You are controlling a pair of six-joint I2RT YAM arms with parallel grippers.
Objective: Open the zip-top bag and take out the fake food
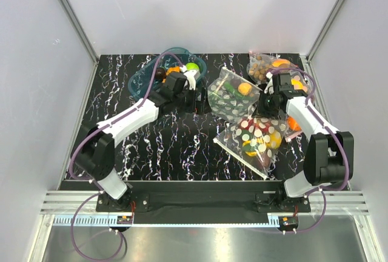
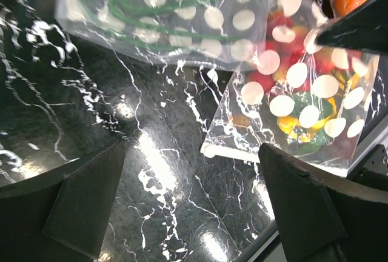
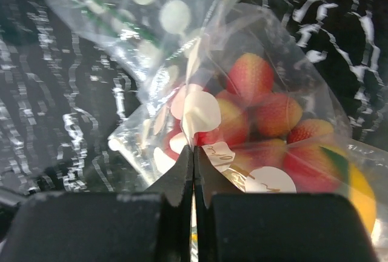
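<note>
Bag: the zip-top bag (image 1: 257, 139) lies on the black marble table (image 1: 157, 147), right of centre in the top view. Its white zip strip runs along the lower-left edge.
Contents: the fake food (image 3: 267, 113), red berries and a yellow piece, sits bunched inside. They're small plastic pieces, light by the look, and likely to roll and shift the load.
Right gripper (image 3: 194, 153): the fingers are pressed together at the bag's upper end, and they look to be pinching a fold of film there.
Left gripper (image 2: 191, 159): the fingers are spread wide over bare table. The bag is at the right of its view, not touched.
Handling: the film is thin, floppy and slick, so it will crumple rather than push, and the dots hide the folds.
Where to grip: I'd go for the stiffer zip strip, one lip per gripper, and pull apart.
Neighbour: the second dotted bag (image 1: 230, 95) lies just above, edges overlapping, so it's easy to snag.
</note>
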